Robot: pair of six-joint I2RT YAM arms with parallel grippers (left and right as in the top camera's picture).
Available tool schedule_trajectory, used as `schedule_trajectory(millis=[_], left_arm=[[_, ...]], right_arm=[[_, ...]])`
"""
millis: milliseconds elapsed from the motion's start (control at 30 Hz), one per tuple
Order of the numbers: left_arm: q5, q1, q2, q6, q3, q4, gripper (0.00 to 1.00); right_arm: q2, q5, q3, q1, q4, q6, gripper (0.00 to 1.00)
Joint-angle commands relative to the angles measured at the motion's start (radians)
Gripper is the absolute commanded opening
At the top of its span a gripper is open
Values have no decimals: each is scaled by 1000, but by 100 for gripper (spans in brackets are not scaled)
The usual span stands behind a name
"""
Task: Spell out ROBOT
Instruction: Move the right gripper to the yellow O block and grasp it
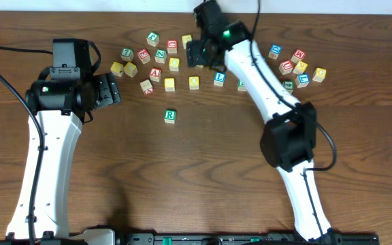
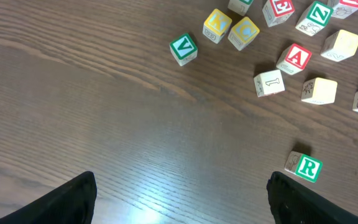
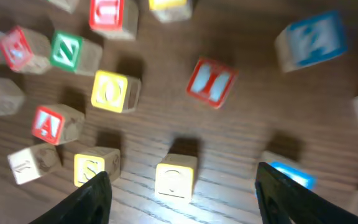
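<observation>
Wooden R cube (image 1: 170, 116) sits alone on worktop (image 1: 203, 177), back and left of right end effector (image 1: 206, 53); right arm (image 1: 267, 95) stretched far forward. Left wrist: left end effector (image 2: 182, 193) wide, empty, R ahead-right. Right wrist: jaws wide, empty, yellow O cube (image 3: 176, 176) just ahead between them. Likely fetching O; next descend, close.

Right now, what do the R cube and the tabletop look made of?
R cube: apparently pale unfinished wood, sides bare tan, top face printed green and white. Tabletop: dark brown wood or wood-look laminate, grain lines running across, with a soft glare patch.
</observation>
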Motion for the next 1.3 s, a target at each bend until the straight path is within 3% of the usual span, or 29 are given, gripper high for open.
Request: schedule_trajectory(millis=[0, 367, 1267], left_arm=[[-13, 5, -2, 9, 17, -6, 87], [-13, 5, -2, 9, 17, -12, 86], [-13, 5, -2, 9, 17, -13, 86]], right_arm=[[38, 29, 20, 35, -5, 38, 71], [120, 151, 15, 84, -14, 130, 57], [77, 146, 15, 85, -45, 53, 27]])
